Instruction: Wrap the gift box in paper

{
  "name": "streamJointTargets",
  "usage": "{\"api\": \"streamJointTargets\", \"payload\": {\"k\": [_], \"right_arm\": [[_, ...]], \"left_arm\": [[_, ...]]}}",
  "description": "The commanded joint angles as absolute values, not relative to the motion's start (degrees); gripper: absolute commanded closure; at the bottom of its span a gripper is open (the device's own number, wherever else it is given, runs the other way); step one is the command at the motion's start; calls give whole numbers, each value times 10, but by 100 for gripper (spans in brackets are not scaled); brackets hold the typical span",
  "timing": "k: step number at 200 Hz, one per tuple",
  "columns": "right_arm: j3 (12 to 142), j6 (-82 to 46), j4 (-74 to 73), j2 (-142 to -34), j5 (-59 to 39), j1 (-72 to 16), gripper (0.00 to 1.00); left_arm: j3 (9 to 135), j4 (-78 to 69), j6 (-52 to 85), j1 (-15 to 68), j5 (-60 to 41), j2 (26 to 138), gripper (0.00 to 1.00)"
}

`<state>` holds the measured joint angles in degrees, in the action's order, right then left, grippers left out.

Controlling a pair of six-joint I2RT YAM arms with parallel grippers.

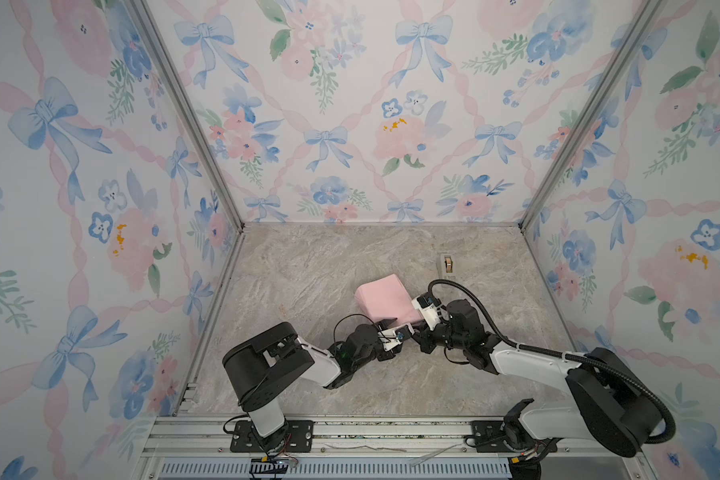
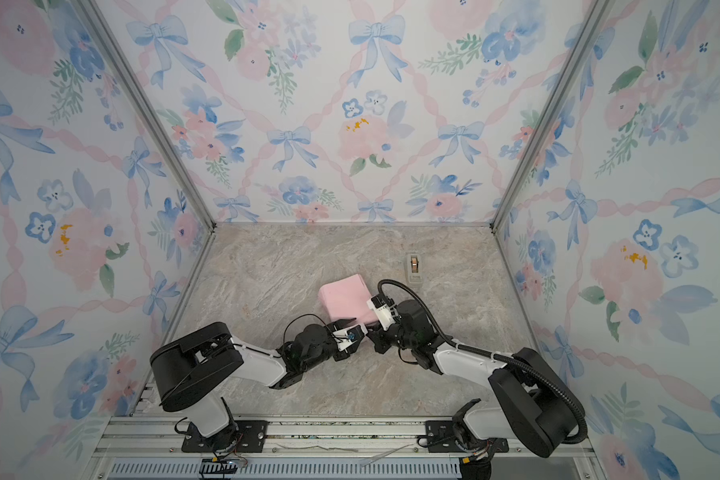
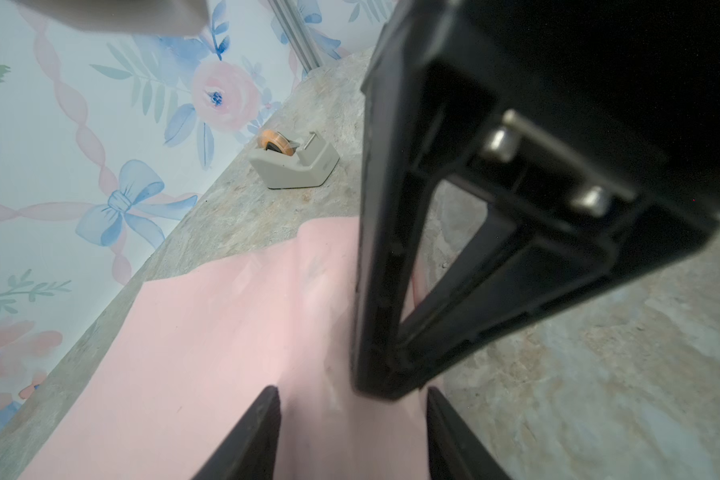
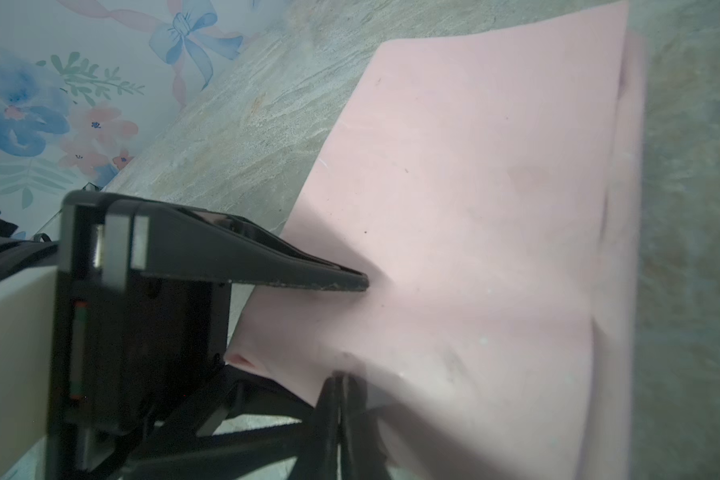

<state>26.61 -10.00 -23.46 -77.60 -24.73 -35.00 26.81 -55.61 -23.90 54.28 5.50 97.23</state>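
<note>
The paper (image 1: 381, 301), pink side out, humps on the counter (image 1: 308, 266) near the tape dispenser (image 1: 447, 264), on the arms' side of it. The gift box is hidden, presumably beneath. The right hand (image 4: 341, 399) is pressed together, pinching the paper's edge; the left hand (image 3: 352, 392) is spread, one finger (image 4: 329, 280) on it. Pulling against that finger could tear the sheet. Only the right wrist view shows the pinch — both top views hide it.

Matt pink paper (image 1: 381, 301), stone-look tabletop (image 1: 308, 270)
</note>
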Motion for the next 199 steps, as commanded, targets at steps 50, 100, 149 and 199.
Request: {"api": "streamJointTargets", "payload": {"k": [50, 100, 149, 199], "right_arm": [[274, -83, -240, -807, -204, -356, 92], [276, -81, -236, -804, -205, -356, 92], [275, -84, -238, -786, -209, -356, 90], [277, -80, -235, -760, -200, -356, 75]], "left_arm": [[259, -531, -229, 538, 42, 962, 43], [259, -531, -225, 538, 40, 960, 43], [266, -530, -220, 537, 66, 975, 47], [267, -530, -220, 537, 67, 976, 49]]}}
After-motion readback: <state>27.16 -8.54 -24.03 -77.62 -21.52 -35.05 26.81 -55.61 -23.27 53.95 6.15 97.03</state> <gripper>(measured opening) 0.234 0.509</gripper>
